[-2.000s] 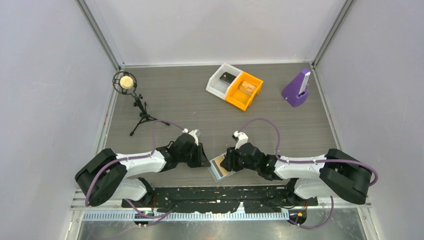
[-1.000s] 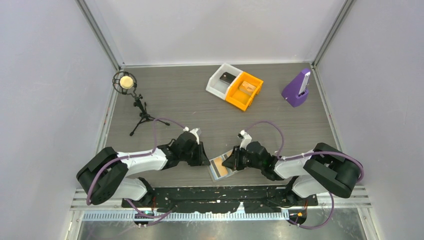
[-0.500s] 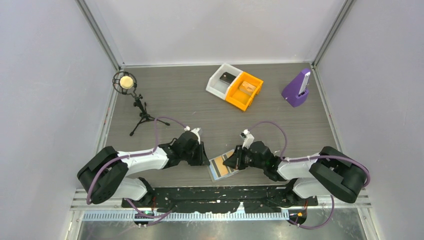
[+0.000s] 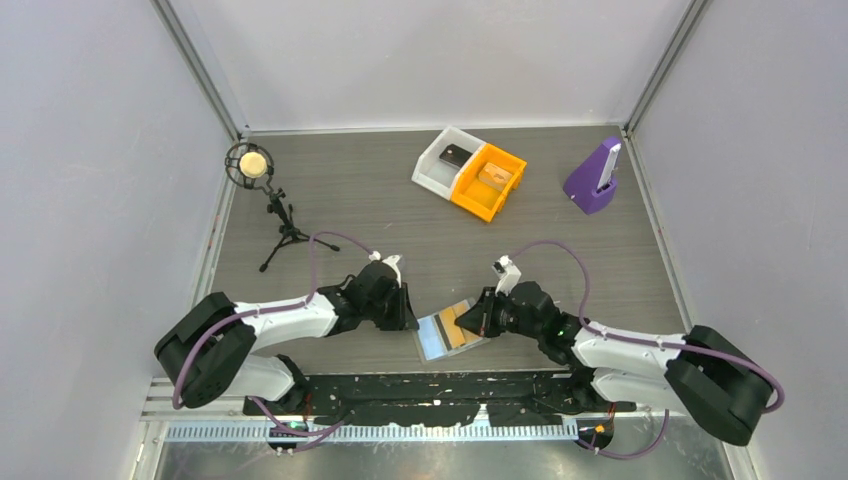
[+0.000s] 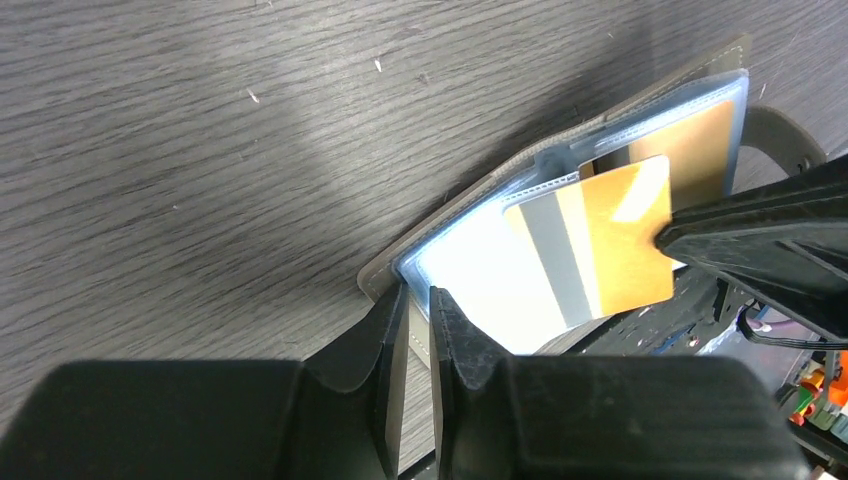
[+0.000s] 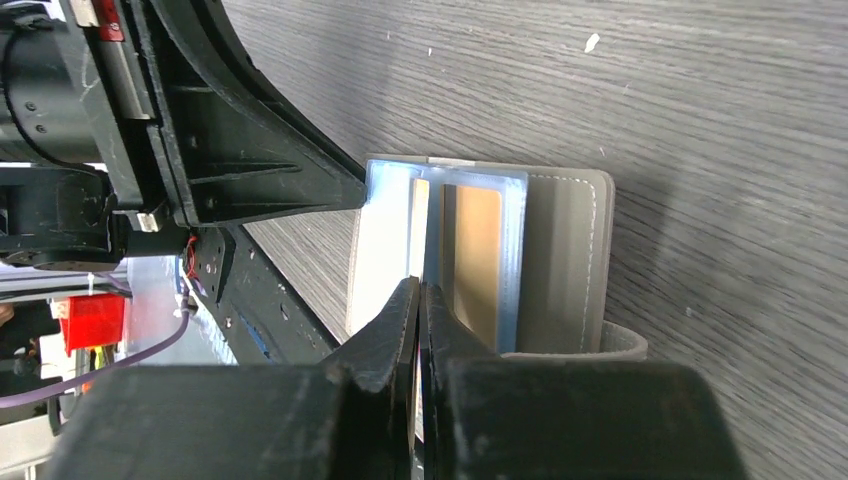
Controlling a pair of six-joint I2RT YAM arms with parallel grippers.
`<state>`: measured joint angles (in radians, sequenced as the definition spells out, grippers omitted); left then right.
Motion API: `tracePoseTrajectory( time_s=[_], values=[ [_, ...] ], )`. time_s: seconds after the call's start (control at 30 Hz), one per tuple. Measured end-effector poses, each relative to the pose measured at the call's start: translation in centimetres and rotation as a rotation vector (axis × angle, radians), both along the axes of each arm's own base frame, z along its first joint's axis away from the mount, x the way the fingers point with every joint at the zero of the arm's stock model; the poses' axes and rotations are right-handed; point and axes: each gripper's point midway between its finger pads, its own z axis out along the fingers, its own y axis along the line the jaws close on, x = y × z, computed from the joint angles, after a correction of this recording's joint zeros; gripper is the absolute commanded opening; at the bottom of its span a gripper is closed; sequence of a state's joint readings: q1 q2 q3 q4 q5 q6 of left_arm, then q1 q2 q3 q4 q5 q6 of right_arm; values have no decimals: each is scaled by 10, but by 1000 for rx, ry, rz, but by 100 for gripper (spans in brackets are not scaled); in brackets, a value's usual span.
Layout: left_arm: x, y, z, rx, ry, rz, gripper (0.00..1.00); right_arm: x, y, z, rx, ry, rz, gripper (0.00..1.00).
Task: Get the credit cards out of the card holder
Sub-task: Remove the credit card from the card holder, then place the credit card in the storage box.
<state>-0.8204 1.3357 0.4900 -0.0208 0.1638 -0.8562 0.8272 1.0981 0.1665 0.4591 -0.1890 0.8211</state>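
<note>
Drawn rightward since a second before, the gold card [image 5: 600, 240] stuck partway out of the open card holder [image 4: 432, 338], which lay at the table's [image 4: 400, 200] near edge between both arms. The right gripper [image 6: 420, 290] pinched that card, and the left gripper [image 5: 415, 300] rested slightly open at the holder's edge.

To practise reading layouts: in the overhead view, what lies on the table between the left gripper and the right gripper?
The open card holder, with a gold card sticking partly out, shown in the overhead view.
</note>
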Motion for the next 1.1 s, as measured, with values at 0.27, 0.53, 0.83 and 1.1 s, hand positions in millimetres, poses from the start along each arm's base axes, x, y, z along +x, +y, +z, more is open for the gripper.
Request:
tracePoseTrajectory(
  time_s=[0.27, 0.53, 0.83, 1.1],
  values=[
    [-2, 2, 10, -12, -9, -3, 35, 0, -14, 16, -14, -31, -38, 5],
    [5, -11, 68, -128, -98, -18, 51, 10, -15, 55, -15, -146, -30, 5],
    [3, -1, 118, -216, -190, 29, 73, 33, -17, 108, -137, -495, 45, 5],
    [8, 0, 162, -297, -214, 87, 78, 3, 7, 139, -252, -971, 249, 5]
  ],
)
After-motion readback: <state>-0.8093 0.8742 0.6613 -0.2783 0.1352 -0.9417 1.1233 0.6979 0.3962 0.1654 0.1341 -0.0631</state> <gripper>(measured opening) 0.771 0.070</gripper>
